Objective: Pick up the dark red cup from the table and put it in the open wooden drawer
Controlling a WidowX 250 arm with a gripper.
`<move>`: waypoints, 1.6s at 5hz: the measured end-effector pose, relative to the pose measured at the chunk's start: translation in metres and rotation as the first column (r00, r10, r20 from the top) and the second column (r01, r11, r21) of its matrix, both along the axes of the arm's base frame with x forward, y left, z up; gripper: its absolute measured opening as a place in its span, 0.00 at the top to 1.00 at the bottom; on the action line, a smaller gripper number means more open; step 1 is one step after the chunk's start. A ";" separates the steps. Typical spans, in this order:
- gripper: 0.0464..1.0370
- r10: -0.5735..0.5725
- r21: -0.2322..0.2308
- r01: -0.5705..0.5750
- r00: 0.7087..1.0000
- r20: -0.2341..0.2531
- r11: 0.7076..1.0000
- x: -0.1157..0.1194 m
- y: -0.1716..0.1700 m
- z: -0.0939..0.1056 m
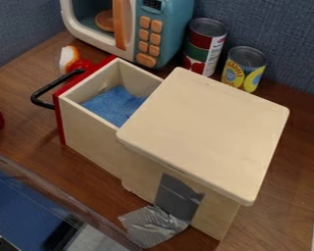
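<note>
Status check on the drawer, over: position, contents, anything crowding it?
Drawer open, blue cloth inside. Black handle has a red item close by. Two cans upright behind the wooden box. Over.

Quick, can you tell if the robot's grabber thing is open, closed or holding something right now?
Gripper: cannot be told, neither open or closed nor whether it holds anything.

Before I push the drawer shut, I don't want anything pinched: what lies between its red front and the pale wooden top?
In the camera view, a crumpled blue cloth lies there, inside the open drawer.
</note>
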State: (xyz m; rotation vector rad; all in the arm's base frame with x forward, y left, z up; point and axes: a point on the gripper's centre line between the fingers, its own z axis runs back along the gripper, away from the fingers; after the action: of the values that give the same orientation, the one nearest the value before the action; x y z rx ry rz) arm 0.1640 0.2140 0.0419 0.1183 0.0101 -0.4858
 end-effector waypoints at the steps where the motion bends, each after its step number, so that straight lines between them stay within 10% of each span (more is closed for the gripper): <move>1: 0.04 -0.001 0.010 0.002 1.000 -0.015 1.000 0.006 -0.002 -0.009; 4: 0.09 0.057 -0.022 -0.058 0.997 -0.044 0.998 0.024 0.006 -0.019; 5: 0.33 0.100 -0.027 -0.101 0.994 -0.032 0.994 0.026 0.006 -0.022; 8: 0.35 0.143 -0.054 -0.143 0.990 -0.005 0.988 0.022 0.004 -0.013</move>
State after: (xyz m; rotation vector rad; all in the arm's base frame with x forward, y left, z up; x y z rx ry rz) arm 0.1862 0.2180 0.0293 0.0632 0.0069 -0.3425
